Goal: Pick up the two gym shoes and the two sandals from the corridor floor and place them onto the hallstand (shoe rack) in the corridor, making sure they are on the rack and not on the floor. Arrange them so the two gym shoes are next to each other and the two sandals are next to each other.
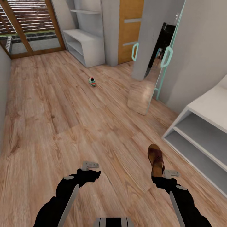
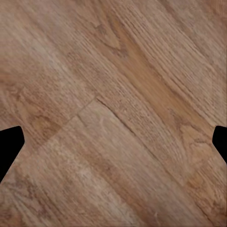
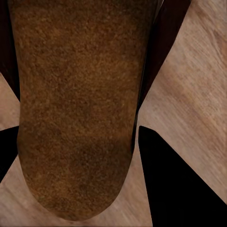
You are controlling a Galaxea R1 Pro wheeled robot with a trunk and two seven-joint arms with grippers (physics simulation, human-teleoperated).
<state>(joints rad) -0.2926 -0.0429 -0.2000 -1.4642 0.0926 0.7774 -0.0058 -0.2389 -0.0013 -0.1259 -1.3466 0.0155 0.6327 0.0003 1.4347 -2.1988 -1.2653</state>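
Observation:
A dark brown sandal point(image 1: 155, 158) juts forward from my right gripper point(image 1: 158, 178), which is shut on its heel end. In the right wrist view its brown suede-like face point(image 3: 75, 104) sits between the black fingers point(image 3: 179, 189), with the floor planks behind it. One gym shoe point(image 1: 92, 82), white with green and red, stands far off on the corridor floor point(image 1: 63, 104). My left gripper point(image 1: 91, 172) hangs open over bare planks point(image 2: 113, 146). A grey two-shelf unit point(image 1: 201, 126) is close on my right. A similar unit point(image 1: 82, 41) with a wall shelf above stands far away. I cannot tell which is the hallstand.
A tall mirror with a mint frame point(image 1: 160, 78) leans against the right wall beyond the near unit. An orange door point(image 1: 129, 31) is behind it, and a glazed door with wooden slats point(image 1: 28, 28) closes the corridor's far left. A grey wall point(image 1: 3, 94) runs along the left.

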